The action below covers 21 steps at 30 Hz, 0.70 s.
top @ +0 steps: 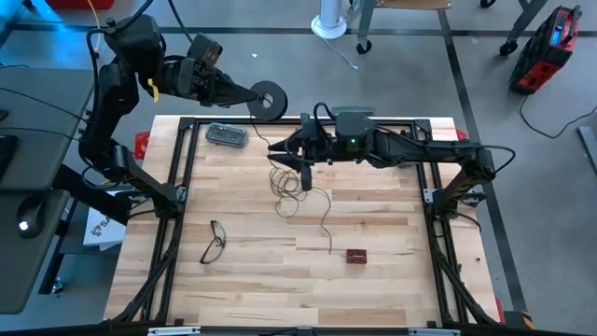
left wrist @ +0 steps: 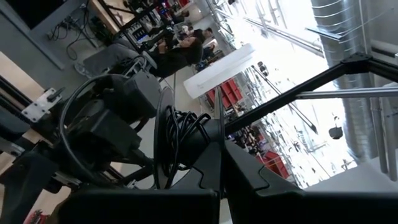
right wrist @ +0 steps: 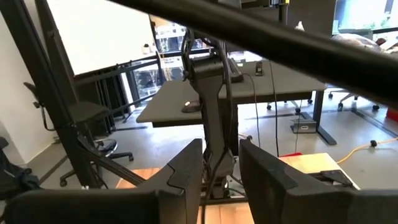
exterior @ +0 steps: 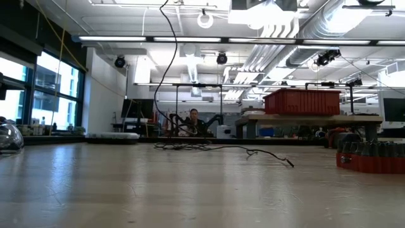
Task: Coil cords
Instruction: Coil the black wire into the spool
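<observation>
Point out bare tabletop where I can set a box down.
Free: the near strip below the eyeglasses and red block, and the right side beside that block. Crowded: the far middle, where the loose wire lies under the right gripper.

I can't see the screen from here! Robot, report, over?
Left gripper shut on small round black reel, beyond table's far edge. Right gripper nearby, over thin dark wire trailing on table. Path clear.

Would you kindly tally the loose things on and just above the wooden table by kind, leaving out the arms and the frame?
Reel, held at the table's far edge: 1
Thin dark wire: 1
Black-framed eyeglasses: 1
Small dark red block: 1
Clear case: 1
Total: 5
</observation>
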Available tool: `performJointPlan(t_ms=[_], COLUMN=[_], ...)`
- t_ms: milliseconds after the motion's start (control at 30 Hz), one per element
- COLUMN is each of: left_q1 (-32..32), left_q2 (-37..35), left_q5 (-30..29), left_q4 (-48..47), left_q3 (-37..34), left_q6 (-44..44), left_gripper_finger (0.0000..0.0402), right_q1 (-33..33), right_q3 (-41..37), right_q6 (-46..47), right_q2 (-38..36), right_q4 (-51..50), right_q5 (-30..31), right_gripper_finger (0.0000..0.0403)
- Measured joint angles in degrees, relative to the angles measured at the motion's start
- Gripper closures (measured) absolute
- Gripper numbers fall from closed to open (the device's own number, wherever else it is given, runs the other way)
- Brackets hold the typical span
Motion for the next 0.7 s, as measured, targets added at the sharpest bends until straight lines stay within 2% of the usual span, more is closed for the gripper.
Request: performJointPlan(t_ms=[233, 533, 700], left_q1=[0.0, 0.0, 0.0], left_q2=[0.0, 0.0, 0.0], left_q5=[-0.2, -0.5, -0.5], left_q4=[0.0, 0.0, 0.0], left_q3=[0.0, 0.0, 0.0], left_q6=[0.0, 0.0, 0.0], left_gripper_finger=[0.0402, 0.0402, 0.0401], right_q1=[0.0, 0.5, 0.5], right_q3=[0.0, 0.0, 0.0], right_q6=[-1.5, -1.5, -1.4], right_q2=[0.1, 0.1, 0.1], right_q4=[-0.3, -1.1, -1.1], right_q5=[-0.2, -1.3, -1.0], right_gripper_finger=[0.0308, 0.0348, 0.0356])
